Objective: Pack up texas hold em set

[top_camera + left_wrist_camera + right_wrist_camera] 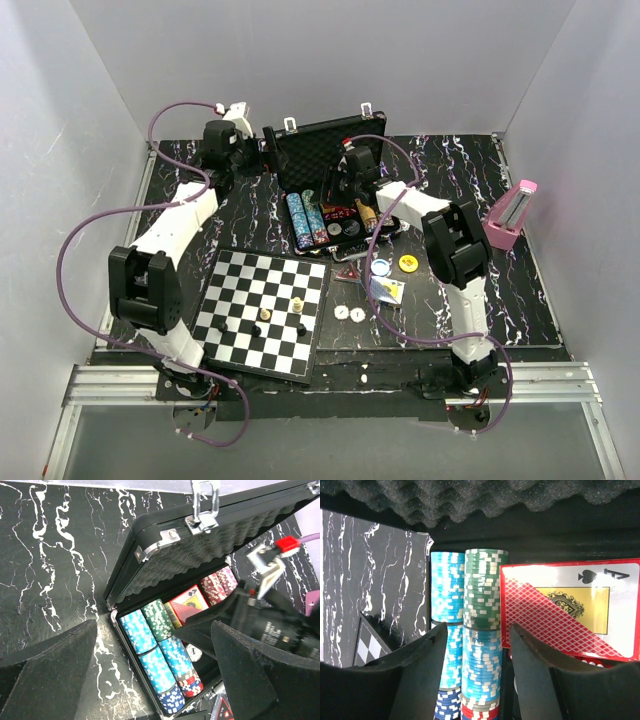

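Observation:
The black briefcase (322,140) stands open at the back, its foam-lined lid (200,545) raised. Inside lie rows of poker chips (305,222) in cyan, green, blue and red, beside a red card deck (570,605). My right gripper (479,630) hangs open inside the case, its fingers (427,670) straddling the second chip row (482,645) without visibly touching it. My left gripper (155,630) is open wide and empty just left of the case. Round buttons (380,267), a yellow one (407,263) and another card deck (388,290) lie loose on the mat in front.
A chessboard (262,312) with a few pieces lies at the near left. The pink metronome (510,215) stands at the right edge. Two white discs (349,313) rest by the chessboard's right side. The right arm (270,625) reaches across the case.

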